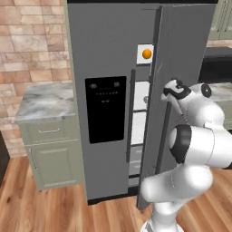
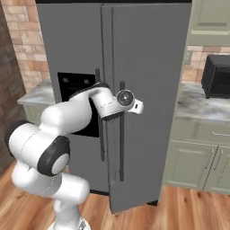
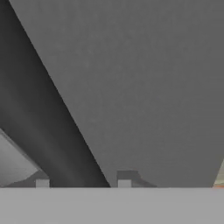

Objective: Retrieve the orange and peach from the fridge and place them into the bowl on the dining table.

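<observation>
The grey fridge [image 1: 108, 50] stands in front of me with its right door [image 1: 181, 54] swung partly open. Through the gap, the bright orange [image 1: 147, 54] sits on a white upper shelf. My gripper [image 3: 83, 183] is shut on the right door's long dark handle [image 3: 39, 118], which runs slantwise between the two finger tips in the hand view. From the left base view the hand [image 1: 174, 90] is at the handle [image 1: 164, 136] about mid-height of the door. The peach, the bowl and the dining table are out of view.
A marble-topped counter with sage-green cabinets [image 1: 45, 104] stands left of the fridge. Another counter [image 2: 202, 105] with a black microwave [image 2: 216, 76] is on its right. Brick wall behind, wooden floor [image 2: 188, 211] in front.
</observation>
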